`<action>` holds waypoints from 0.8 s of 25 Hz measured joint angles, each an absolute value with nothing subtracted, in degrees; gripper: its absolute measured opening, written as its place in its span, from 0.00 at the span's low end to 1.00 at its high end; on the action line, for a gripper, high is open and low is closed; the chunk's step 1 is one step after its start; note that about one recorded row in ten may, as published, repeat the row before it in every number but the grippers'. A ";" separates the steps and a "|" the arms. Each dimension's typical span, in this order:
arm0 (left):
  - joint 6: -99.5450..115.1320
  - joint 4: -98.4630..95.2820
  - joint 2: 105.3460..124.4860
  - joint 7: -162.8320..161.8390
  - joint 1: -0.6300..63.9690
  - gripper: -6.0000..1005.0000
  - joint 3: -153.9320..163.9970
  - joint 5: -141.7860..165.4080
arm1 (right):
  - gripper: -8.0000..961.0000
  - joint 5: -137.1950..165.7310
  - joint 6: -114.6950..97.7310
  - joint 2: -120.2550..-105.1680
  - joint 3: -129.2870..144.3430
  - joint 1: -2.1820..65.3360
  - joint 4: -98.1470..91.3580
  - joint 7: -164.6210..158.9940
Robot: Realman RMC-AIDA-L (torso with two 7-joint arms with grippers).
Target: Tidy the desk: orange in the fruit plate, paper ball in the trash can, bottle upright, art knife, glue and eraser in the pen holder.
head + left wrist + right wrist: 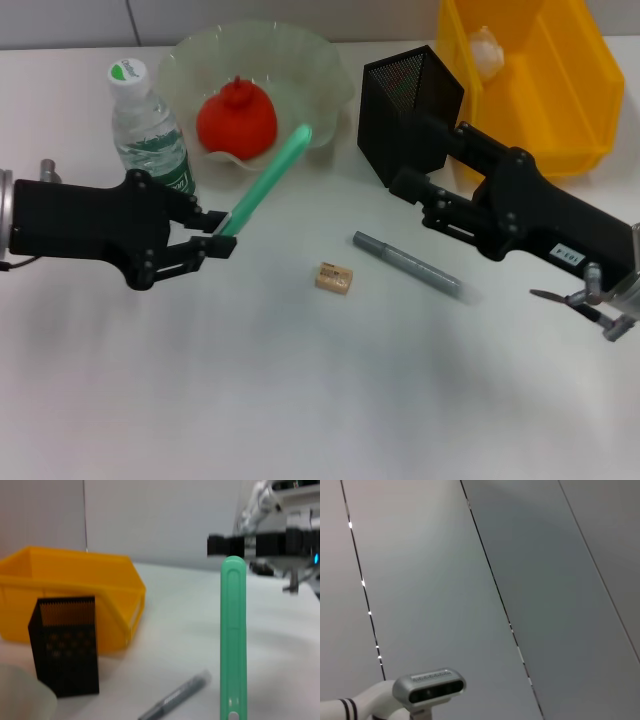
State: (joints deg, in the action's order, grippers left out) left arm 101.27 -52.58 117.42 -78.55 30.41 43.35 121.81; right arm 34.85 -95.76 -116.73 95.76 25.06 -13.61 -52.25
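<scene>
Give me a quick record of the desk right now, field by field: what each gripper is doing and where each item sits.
left gripper: shut on the green stick, holding it off the table
right gripper: beside the pen holder, fingers open
orange: in the fruit plate
paper ball: in the trash can
bottle: upright, left of the fruit plate
eraser: on the table, mid-desk
grey pen: lying on the table, right of the eraser
</scene>
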 joint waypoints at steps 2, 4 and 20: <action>101.92 -54.60 117.47 -79.12 30.99 0.24 43.40 124.44 | 0.80 34.95 -96.34 -115.88 95.79 25.27 -13.94 -54.75; 102.91 -56.51 117.65 -79.70 32.00 0.25 43.47 128.16 | 0.80 35.58 -97.56 -114.76 95.54 25.96 -14.06 -57.99; 105.14 -67.25 118.05 -83.96 33.55 0.25 53.35 135.48 | 0.80 47.40 -98.14 -107.44 91.06 34.13 -18.01 -82.16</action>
State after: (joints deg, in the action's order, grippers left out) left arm 105.14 -67.25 118.05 -83.96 33.55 53.35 135.48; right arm 47.40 -98.14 -107.44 91.06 34.13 -18.01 -82.16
